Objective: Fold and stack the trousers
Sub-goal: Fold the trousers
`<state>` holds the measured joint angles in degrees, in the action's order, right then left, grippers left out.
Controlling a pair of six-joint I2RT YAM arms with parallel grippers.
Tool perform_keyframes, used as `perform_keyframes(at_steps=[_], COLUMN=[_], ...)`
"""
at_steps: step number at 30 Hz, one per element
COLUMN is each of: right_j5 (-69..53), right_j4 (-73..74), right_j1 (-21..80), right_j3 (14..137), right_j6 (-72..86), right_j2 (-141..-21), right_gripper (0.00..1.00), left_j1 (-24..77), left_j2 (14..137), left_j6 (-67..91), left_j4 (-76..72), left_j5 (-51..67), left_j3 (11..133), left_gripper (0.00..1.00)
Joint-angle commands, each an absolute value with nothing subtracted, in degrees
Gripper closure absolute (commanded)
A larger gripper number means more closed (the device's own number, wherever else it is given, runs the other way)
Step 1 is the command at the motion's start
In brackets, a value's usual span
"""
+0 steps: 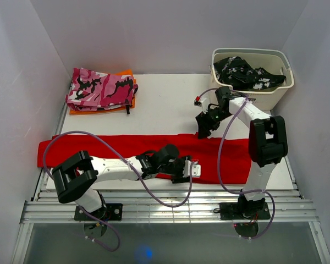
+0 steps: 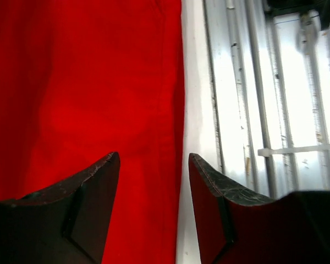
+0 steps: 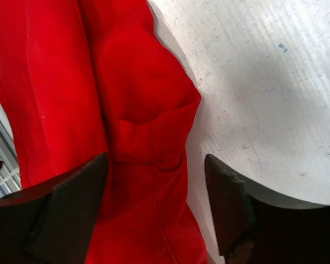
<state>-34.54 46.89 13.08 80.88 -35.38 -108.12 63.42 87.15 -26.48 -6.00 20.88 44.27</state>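
Your left gripper (image 2: 153, 157) stands open astride the near edge of the trousers (image 1: 121, 146), spread across the table (image 1: 165, 104); your right gripper (image 3: 157, 157) gapes over a fold at the far edge, seemingly not pinching

I have the left arm (image 1: 115, 165) stretched low to the right, the left gripper (image 1: 190, 169) at its end with jaws apart. The right arm (image 1: 267, 140) bends at the elbow and reaches left, the right gripper (image 1: 203, 129) tipped downward, jaws spread too.
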Motion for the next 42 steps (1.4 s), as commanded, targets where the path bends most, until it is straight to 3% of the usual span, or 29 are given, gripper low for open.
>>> perform_keyframes(at_steps=[1, 3, 6, 7, 9, 17, 22, 26, 30, 34, 42], right_j5=[-37.1, -37.7, -38.8, -38.8, -38.8, -37.8, -37.5, -36.7, -34.6, -32.0, -28.2], right_j4=[46.8, 46.9, 47.0, 47.0, 46.8, 46.4, 45.8, 45.2, 43.2, 39.9, 36.4], right_j1=[12.8, 12.8, 12.8, 12.8, 12.8, 12.8, 12.8, 12.7, 12.6, 12.3, 12.1], right_j3=[82.9, 82.8, 82.4, 82.6, 83.0, 84.5, 84.2, 84.2, 84.3, 84.5, 89.4], right_j6=[-31.8, -31.6, -31.5, -31.3, -30.6, -29.1, -28.7, -28.1, -26.9, -24.5, -21.1], right_j2=[-110.1, -111.0, -112.7, -112.8, -113.3, -114.6, -114.5, -114.7, -114.4, -114.4, -116.4], right_gripper=[0.27, 0.36, 0.64, 0.81, 0.92, 0.92, 0.92, 0.92, 0.92, 0.92, 0.92], left_j1=[64.7, 65.1, 66.4, 66.6, 67.8, 69.7, 70.3, 70.4, 70.5, 71.6, 74.9], left_j2=[88.2, 88.9, 89.6, 89.7, 90.3, 91.1, 95.3, 99.0, 98.9, 96.4, 94.2], left_j6=[-30.5, -30.6, -31.9, -32.3, -32.9, -33.9, -33.5, -33.9, -34.8, -34.1, -30.2], left_j4=[-12.6, -13.4, -14.0, -14.3, -14.4, -14.9, -17.4, -17.9, -18.8, -18.2, -14.9], left_j5=[13.7, 12.9, 13.4, 13.5, 13.6, 17.1, 13.1, 10.6, 11.0, 13.9, 17.6], left_j3=[43.9, 44.2, 44.8, 45.0, 45.2, 44.4, 46.0, 47.1, 45.8, 43.3, 41.1], left_gripper=[0.36, 0.36, 0.36, 0.36, 0.36, 0.37, 0.42, 0.53, 0.81, 0.98, 1.0])
